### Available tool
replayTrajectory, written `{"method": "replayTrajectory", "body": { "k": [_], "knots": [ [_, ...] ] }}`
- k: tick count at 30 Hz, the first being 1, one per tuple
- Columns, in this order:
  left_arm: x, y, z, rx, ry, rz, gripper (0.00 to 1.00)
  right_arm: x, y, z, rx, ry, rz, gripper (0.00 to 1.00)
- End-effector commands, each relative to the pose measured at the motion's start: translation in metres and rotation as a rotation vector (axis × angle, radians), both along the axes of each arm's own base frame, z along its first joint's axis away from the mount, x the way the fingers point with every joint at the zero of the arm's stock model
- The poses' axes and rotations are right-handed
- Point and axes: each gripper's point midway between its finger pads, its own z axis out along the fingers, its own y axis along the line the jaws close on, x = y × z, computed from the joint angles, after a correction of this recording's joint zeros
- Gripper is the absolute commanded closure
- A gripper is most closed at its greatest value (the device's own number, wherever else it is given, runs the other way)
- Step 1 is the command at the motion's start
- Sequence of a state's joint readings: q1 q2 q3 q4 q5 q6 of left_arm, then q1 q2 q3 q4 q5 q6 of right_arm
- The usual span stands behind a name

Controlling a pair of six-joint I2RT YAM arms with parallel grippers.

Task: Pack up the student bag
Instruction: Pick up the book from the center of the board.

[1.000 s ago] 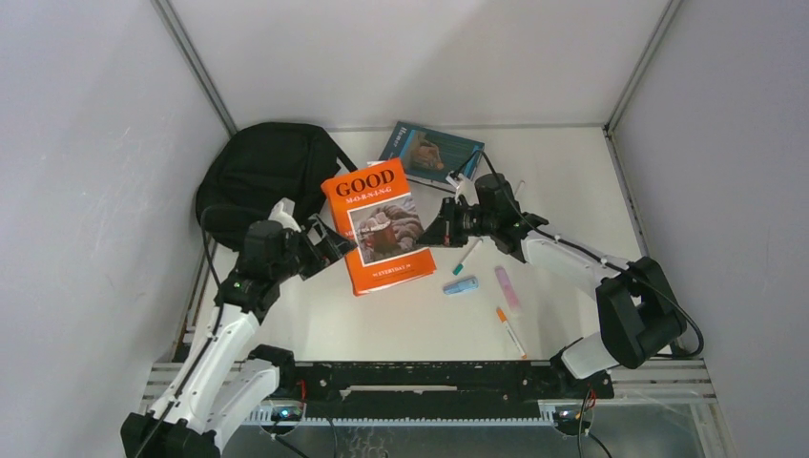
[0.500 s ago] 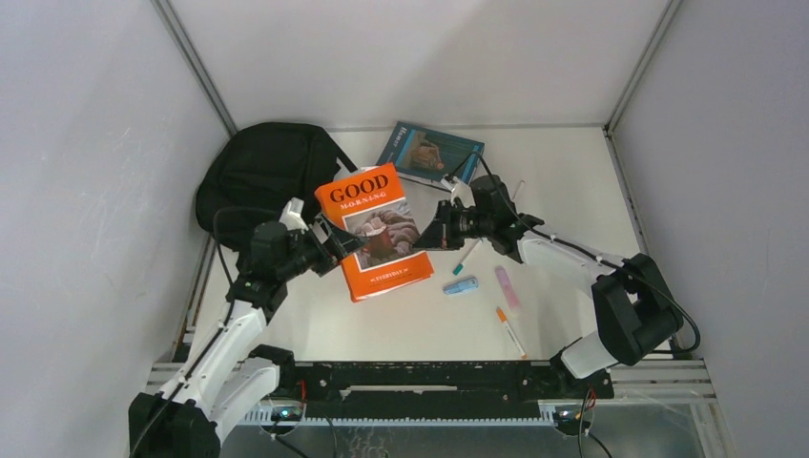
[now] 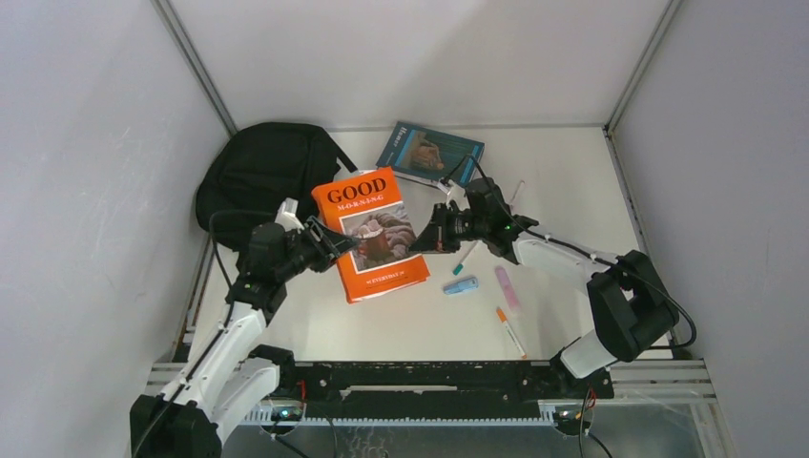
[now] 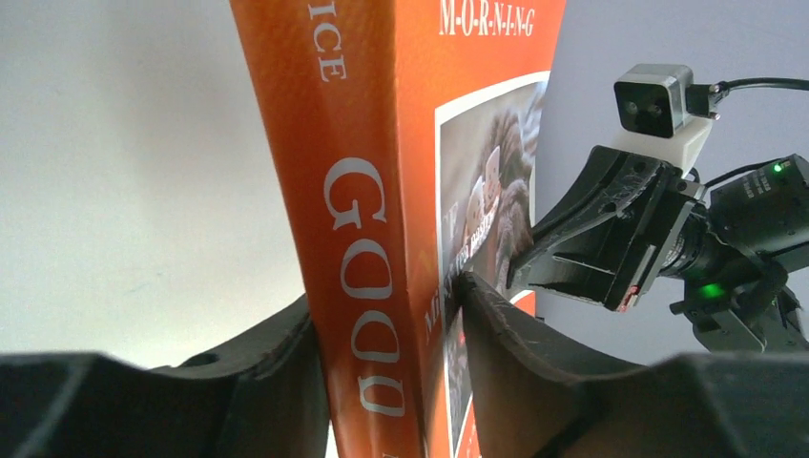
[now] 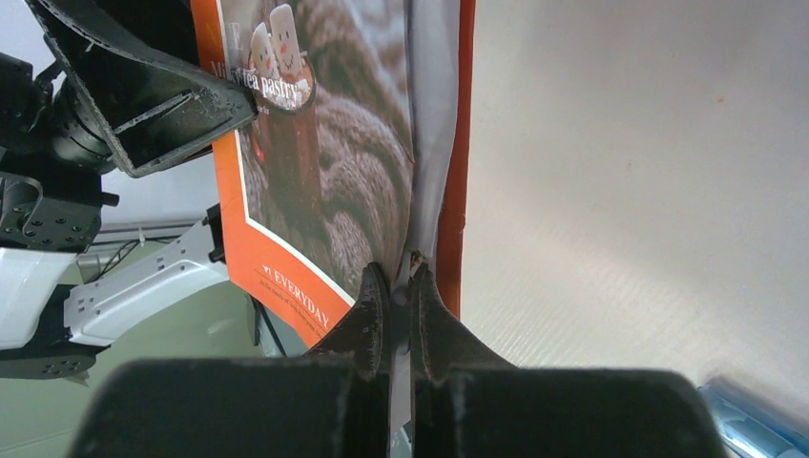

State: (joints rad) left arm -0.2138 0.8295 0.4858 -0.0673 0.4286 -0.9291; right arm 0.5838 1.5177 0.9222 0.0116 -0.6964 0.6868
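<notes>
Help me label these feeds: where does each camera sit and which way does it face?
Top: above and behind the robot, looking down on the table; the left gripper and right gripper show, both holding the orange book.
Left wrist: on the left wrist, facing along its fingers, which clamp the book's spine.
Right wrist: on the right wrist, facing along its fingers, which pinch the book's edge.
Shared: both wrist views show the book and the opposite gripper.
</notes>
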Motion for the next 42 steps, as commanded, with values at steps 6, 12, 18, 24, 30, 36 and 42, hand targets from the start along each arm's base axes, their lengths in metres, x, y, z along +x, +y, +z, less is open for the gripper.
{"method": "replayTrajectory", "body": {
  "k": [6,12,18,24,30,36,42],
  "knots": [
    [0.005,0.001,0.013,-0.016,-0.061,0.019,0.78,0.003,0.013,0.004,0.036,-0.018,0.014,1.00],
    [0.009,0.006,0.014,-0.002,-0.053,0.060,0.93,0.006,0.003,0.009,0.037,-0.014,-0.036,0.24],
    [0.016,0.024,0.034,-0.018,-0.087,0.195,1.00,0.015,-0.039,0.023,0.107,-0.013,-0.257,0.00],
    [0.018,0.039,0.079,-0.231,-0.266,0.343,1.00,-0.003,-0.036,0.051,0.334,0.020,-0.366,0.00],
    [0.022,0.027,0.082,-0.259,-0.251,0.282,1.00,-0.021,-0.009,0.082,0.544,-0.020,-0.354,0.00],
    [0.020,0.024,0.090,-0.309,-0.284,0.264,1.00,-0.019,0.007,0.085,0.665,0.043,-0.309,0.00],
    [0.018,0.022,0.094,-0.343,-0.296,0.253,1.00,-0.014,0.028,0.076,0.710,0.103,-0.284,0.00]
  ]
}}
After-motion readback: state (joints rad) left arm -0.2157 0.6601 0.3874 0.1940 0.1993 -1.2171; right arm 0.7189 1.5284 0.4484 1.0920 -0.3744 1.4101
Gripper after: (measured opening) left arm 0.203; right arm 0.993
